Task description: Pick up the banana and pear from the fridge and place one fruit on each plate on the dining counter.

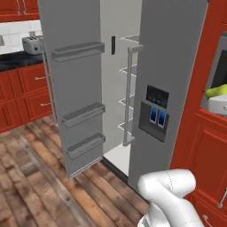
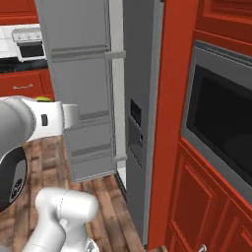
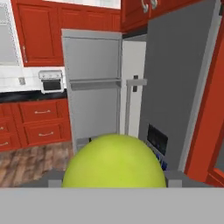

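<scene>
The pear (image 3: 114, 162), a round yellow-green fruit, sits between my gripper's (image 3: 114, 183) two dark fingertips (image 3: 54, 180), so the gripper is shut on it. In the left base view the pear (image 1: 216, 91) shows at the right edge, above the white hand, well away from the fridge. The grey steel fridge (image 1: 170, 66) stands ahead with its left door (image 1: 77, 88) swung open, showing door bins and pale inner shelves (image 1: 128, 88). Its right door is closed. The banana, the plates and the dining counter are out of view.
Red cabinets (image 1: 22, 93) and a black counter with a toaster (image 1: 33, 44) stand to the left of the fridge. A built-in oven (image 2: 221, 133) in a red cabinet wall lies to the right. A wooden floor (image 1: 35, 177) spreads before the open door.
</scene>
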